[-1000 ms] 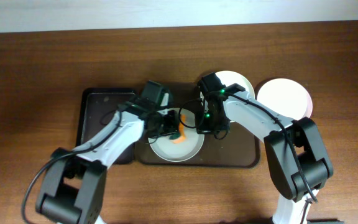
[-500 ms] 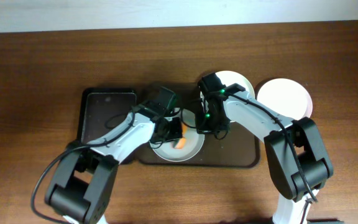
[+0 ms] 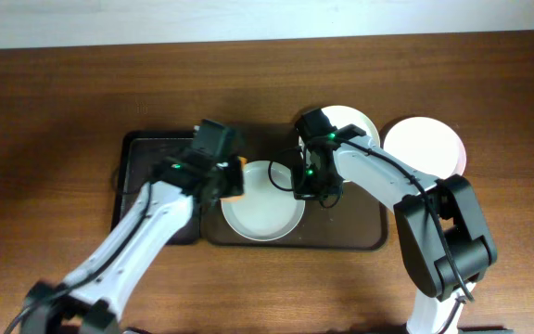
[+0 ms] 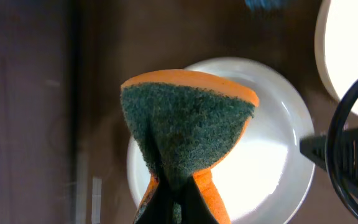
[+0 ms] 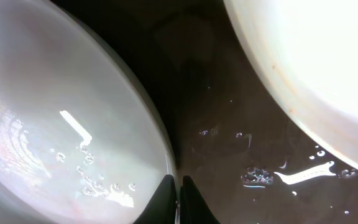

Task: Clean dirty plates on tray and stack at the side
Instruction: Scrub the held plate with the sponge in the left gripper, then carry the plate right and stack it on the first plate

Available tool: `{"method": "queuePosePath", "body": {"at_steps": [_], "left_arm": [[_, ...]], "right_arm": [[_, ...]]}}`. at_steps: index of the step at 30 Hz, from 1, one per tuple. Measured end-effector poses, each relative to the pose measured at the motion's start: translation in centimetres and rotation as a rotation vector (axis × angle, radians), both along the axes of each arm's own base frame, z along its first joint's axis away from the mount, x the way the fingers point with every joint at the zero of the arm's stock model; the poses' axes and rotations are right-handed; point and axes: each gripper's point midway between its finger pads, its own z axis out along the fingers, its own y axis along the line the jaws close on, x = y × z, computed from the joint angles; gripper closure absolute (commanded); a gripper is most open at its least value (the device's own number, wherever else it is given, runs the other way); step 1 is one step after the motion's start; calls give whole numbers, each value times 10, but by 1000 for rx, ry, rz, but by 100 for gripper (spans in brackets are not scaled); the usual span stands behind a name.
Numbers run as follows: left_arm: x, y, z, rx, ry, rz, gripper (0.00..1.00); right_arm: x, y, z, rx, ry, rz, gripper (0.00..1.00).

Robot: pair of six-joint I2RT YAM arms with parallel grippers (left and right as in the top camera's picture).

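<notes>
Black tray (image 3: pixel 146 158): the narrow one at far left, just beside the brown tray and partly under my left arm.
Left gripper (image 4: pixel 171 204): clamped tight on the sponge (image 4: pixel 188 124), which is pinched into a fold, green scouring face towards the camera and orange backing behind. It is soft and squashes easily. It hangs over the left rim of the centre plate, and I can't tell if it touches.
Centre plate (image 3: pixel 263 209): sits in the brown tray, with water beads inside and no red that I can see. I judge it stiff, breakable and slick when wet, so the rim is the place to hold it, with a firm pinch.
Right gripper (image 5: pixel 179 194): fingers nearly together, straddling the centre plate's right rim. I read that as a grip on the edge.
Brown tray (image 3: pixel 360 232): holds two plates, and its bed is wet with droplets between them.
Back plate (image 3: pixel 355 121): in the tray's far right part, half under my right arm, with red smears showing in the left wrist view.
Third plate (image 3: pixel 423 147): on the bare tabletop (image 3: pixel 508 93), just right of the tray.
</notes>
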Motion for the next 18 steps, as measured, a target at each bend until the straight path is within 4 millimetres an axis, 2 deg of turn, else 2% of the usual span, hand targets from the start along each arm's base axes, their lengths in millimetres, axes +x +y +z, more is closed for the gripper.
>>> {"method": "queuePosePath", "body": {"at_steps": [3,7,9,12,14,18], "left_arm": [[13,43,27,38,-88,104,100],[16,85,26,93,-77,190,100],[15,95,24,116,-64,186,100],[12,103,18,149,-39,169,97],[12,104,10,168,-19,159,98],[12,108,-8,209,30,156,100]], "right_arm": [[1,1,0,2,-6,6,96],[2,5,1,25,-28,74,96],[4,5,5,30,-45,90,96],[12,-2,42,11,-152,92,96],[15,-13,69,-33,-232,81,96],[22,-51,115,-206,-399,59,96]]}}
